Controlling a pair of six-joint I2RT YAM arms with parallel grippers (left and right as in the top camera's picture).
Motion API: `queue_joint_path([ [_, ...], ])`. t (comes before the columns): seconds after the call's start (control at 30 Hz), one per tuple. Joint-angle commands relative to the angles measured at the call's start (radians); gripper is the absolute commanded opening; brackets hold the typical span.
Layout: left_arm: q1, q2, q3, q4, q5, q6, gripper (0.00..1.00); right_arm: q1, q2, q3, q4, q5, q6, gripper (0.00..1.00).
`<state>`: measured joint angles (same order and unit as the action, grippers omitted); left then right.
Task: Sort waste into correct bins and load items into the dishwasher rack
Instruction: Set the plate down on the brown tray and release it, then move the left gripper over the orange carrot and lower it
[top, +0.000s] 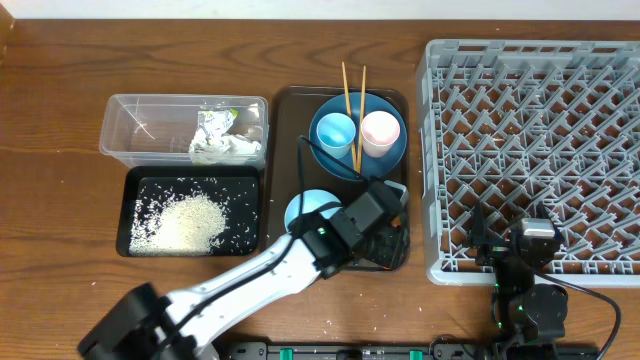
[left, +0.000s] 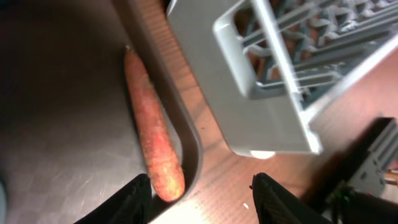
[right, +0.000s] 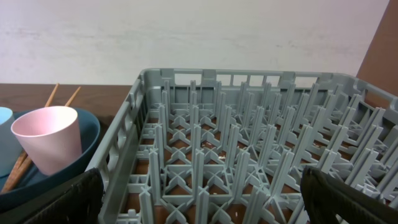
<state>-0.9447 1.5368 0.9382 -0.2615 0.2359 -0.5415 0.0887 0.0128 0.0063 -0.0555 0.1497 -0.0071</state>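
Note:
An orange carrot (left: 152, 137) lies in the brown serving tray (top: 290, 130) along its right rim. My left gripper (left: 202, 202) is open at the tray's front right corner (top: 385, 245); the carrot's near tip lies below the jaws, untouched by either finger. The overhead view hides the carrot under that gripper. On the tray stand a blue plate (top: 358, 167) carrying a light blue cup (top: 335, 131), a pink cup (top: 380, 132) and chopsticks (top: 347, 90), plus a white-blue bowl (top: 300, 208). My right gripper (right: 202, 199) hangs open and empty over the front edge of the grey rack (top: 530, 150).
The clear tub (top: 130, 125) at the back left holds a tissue (top: 222, 150) and a wrapper (top: 215, 123). The black tray (top: 250, 180) in front of it holds rice (top: 190, 222). The rack's corner (left: 249, 93) stands close to the serving tray's rim.

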Motion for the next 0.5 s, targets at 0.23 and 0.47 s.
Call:
queue_joint_path([
  [0.23, -0.004, 0.157, 0.015, 0.021, -0.065, -0.071, 0.55, -0.011, 0.0, -0.001, -0.004, 0.003, 0.006, 0.99],
  [0.47, -0.016, 0.19, 0.015, 0.02, -0.065, -0.07, 0.56, -0.011, 0.0, -0.001, -0.004, 0.003, 0.006, 0.99],
])
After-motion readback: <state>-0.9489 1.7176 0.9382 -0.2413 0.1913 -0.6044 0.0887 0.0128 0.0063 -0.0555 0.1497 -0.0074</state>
